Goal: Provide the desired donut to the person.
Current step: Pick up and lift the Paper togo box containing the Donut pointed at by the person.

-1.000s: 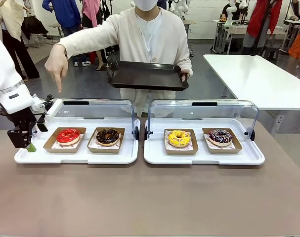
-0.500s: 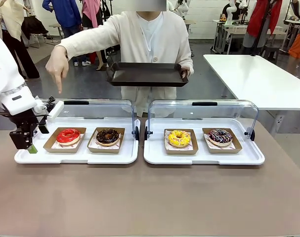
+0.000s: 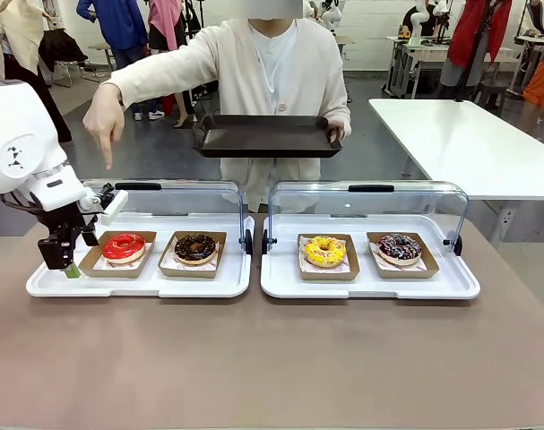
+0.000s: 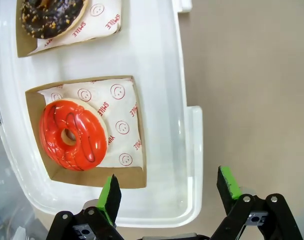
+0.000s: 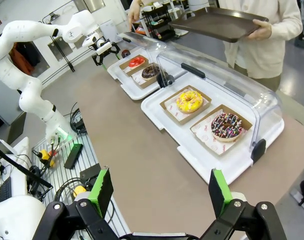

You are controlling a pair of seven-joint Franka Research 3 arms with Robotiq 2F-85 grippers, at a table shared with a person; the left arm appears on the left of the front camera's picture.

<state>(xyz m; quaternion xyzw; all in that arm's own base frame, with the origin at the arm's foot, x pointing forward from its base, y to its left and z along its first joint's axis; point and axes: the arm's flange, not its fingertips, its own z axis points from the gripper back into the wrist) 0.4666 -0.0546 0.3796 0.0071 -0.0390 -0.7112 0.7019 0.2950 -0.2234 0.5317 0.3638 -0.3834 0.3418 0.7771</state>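
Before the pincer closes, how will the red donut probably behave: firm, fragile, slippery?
The red donut looks soft with glossy icing, so squeezing would probably dent it and smear the glaze. It lies loose on printed paper in a shallow cardboard tray, which seems light yet stiff enough to grip by its rim; tilted, the donut might slide.

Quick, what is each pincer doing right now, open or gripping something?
Left pincer: open, holding nothing.
Right pincer: open, holding nothing.

left tray [image 3: 137, 287] left of right tray [image 3: 370, 291] | both on table [image 3: 272, 358] | person [image 3: 272, 72] behind
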